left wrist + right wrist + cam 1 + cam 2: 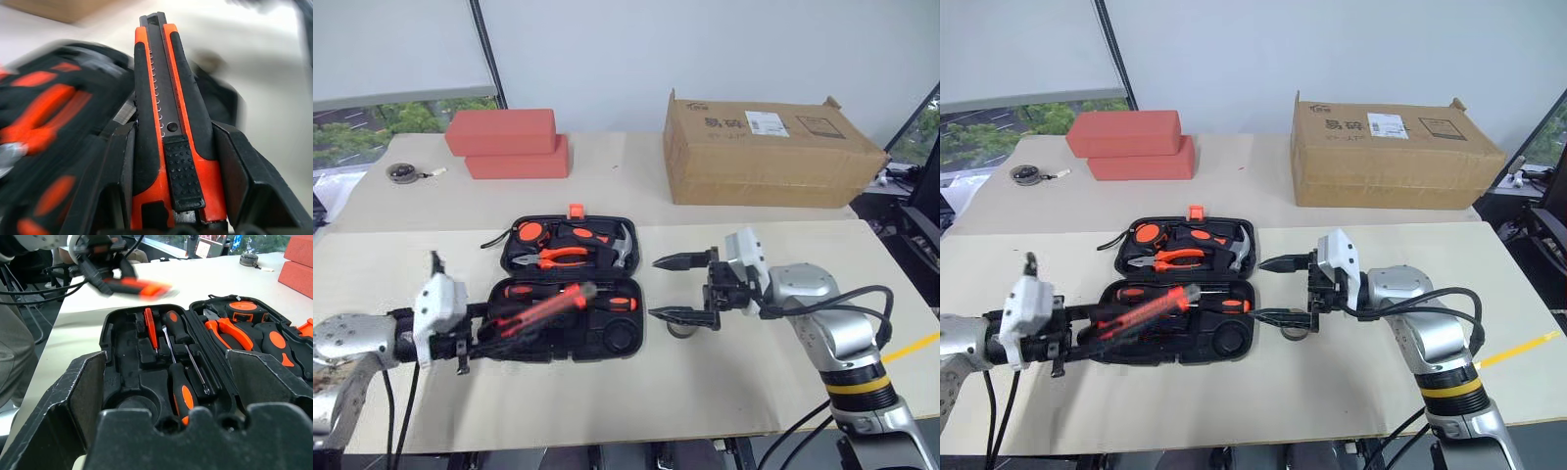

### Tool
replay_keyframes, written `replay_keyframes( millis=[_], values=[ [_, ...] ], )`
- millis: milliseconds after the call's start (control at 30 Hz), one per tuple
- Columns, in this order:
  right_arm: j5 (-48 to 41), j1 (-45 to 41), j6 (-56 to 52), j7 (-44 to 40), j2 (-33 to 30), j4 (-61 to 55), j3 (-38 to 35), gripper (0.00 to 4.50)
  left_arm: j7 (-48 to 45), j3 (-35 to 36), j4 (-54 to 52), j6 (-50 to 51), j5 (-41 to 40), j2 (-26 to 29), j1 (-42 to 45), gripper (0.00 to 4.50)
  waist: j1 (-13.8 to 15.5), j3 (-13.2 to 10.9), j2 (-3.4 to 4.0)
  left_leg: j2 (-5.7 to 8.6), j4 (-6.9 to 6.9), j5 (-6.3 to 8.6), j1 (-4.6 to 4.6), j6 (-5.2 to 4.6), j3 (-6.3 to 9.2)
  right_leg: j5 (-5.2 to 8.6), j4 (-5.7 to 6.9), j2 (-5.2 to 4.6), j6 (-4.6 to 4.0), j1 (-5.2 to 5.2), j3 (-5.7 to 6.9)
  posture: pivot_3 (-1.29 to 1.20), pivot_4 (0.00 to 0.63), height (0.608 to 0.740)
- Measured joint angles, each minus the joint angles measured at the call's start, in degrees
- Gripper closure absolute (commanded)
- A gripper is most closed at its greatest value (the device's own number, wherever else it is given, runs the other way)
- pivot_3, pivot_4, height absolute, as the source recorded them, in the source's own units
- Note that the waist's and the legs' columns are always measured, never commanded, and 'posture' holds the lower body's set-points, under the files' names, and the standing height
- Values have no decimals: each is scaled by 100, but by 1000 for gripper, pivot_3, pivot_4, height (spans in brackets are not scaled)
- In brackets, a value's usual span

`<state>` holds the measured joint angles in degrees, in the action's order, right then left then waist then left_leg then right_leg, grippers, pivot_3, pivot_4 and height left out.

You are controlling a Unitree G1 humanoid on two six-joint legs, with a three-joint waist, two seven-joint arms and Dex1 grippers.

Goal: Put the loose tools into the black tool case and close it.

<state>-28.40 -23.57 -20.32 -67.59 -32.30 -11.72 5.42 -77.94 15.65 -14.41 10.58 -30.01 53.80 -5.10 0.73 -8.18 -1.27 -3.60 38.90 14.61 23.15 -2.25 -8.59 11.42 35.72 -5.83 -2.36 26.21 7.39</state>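
Left gripper [494,331]: clamps utility knife [171,132] above black tool case [570,294], near half. Placing step; next, seat knife in recess. Right gripper [683,289]: fingers spread, empty.

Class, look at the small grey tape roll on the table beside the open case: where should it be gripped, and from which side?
Grip the tape roll across its round outer edge, from above. It seems to lie flat on the table right of the case, sides free. The open right hand hangs just over it.
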Motion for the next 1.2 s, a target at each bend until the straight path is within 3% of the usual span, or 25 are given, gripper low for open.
replay_keyframes(
  millis=[233, 333, 600, 667, 700, 733, 833, 1000, 1200],
  values=[
    [1, 150, 4, 50, -1, -82, -91, 0, -1351, -937, 2050, -1913, 938, 315, 1355, 2704, 29, -4, 6, -6, 0, 1, 14, -14, 1, -19, -10, 7, 31, -1, 9, 0, 150, 712],
    [2, 180, 4, 98, 34, -135, -99, 0, -1419, -1357, 2445, -2265, 984, 341, 1834, 2704, 11, -4, 6, -3, 1, -15, 13, -62, -7, -20, -13, 7, 32, -3, -1, 0, 150, 712],
    [3, 219, 4, 219, 86, -268, -104, 0, -1438, -2293, 2845, -2653, 977, 361, 2458, 2704, -19, -4, 5, -10, 1, -11, 7, -62, -25, -19, -12, 25, 33, 0, -18, 0, 150, 712],
    [3, 251, 4, 259, 86, -305, -105, 0, -1439, -2399, 2857, -2644, 974, 386, 2459, 1612, -16, -4, 5, -12, 2, -13, 5, -60, -27, -19, -8, 26, 33, 1, -19, 0, 150, 712],
    [3, 268, 4, 272, 86, -324, -104, 0, -1438, -2424, 2857, -2623, 968, 409, 2459, 1478, -13, -4, 5, -13, 4, -13, 5, -60, -27, -19, -7, 27, 33, 1, -18, 0, 150, 712],
    [3, 283, 4, 287, 86, -363, -105, 0, -1439, -2448, 2853, -2546, 966, 457, 2459, 926, -12, -4, 5, -13, 5, -13, 3, -59, -27, -19, -5, 27, 33, 1, -20, 0, 150, 712],
    [3, 313, 4, 312, 85, -404, -105, 0, -1439, -2440, 2830, -2409, 961, 479, 2456, 164, -8, -4, 5, -13, 8, -14, 0, -59, -27, -19, -1, 26, 34, -1, -23, 0, 150, 712],
    [2, 366, 3, 328, 81, -408, -105, 0, -1339, -2237, 2830, -2386, 953, 359, 2454, 45, -5, -3, 4, -13, 10, -14, 0, -59, -26, -19, 3, 27, 34, 0, -24, 0, 150, 712],
    [3, 366, 3, 328, 78, -411, -105, 0, -931, -1456, 2132, -983, -68, 255, 2587, 45, -8, -3, 2, -11, 11, -15, 0, -59, -26, -19, 3, 28, 35, -3, -28, 0, 150, 712]
  ],
)
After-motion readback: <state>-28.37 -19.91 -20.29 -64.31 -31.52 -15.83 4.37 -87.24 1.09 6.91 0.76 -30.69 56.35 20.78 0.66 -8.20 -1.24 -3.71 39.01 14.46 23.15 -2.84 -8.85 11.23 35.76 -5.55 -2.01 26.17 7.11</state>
